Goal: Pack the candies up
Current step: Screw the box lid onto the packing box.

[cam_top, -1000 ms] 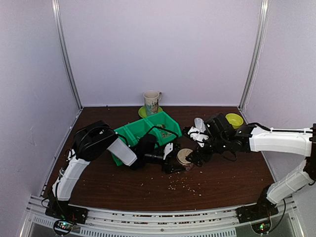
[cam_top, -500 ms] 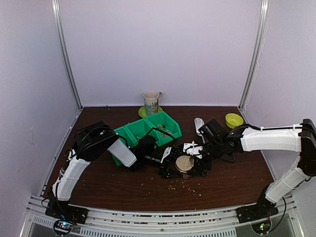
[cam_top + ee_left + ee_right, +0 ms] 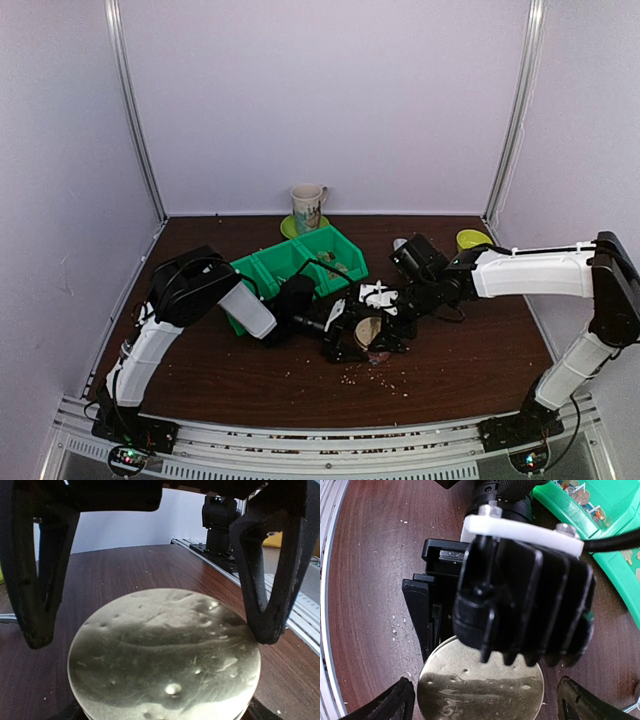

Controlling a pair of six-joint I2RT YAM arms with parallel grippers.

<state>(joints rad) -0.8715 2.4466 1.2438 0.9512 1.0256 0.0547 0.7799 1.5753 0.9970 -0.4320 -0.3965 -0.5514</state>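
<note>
A jar with a round tan lid [image 3: 369,330] stands on the table in front of the green bins. My left gripper [image 3: 350,338] lies low and is shut on the jar, with a finger on each side of the lid [image 3: 165,655]. My right gripper [image 3: 380,312] hangs just above the lid [image 3: 480,690]. It is open, and its fingertips [image 3: 395,705] stand apart from the lid on both sides. Tiny loose candies [image 3: 378,376] lie scattered on the table in front of the jar. More candies [image 3: 580,495] lie in a green bin.
Joined green bins [image 3: 300,262] stand behind the left gripper. A mug [image 3: 308,206] on a yellow-green saucer stands at the back wall. A yellow-green bowl [image 3: 472,239] is at the back right. The metal rail [image 3: 300,440] runs along the near edge.
My right gripper has come down closer to the jar's lid. The left gripper and the jar have moved a little toward the near edge.
</note>
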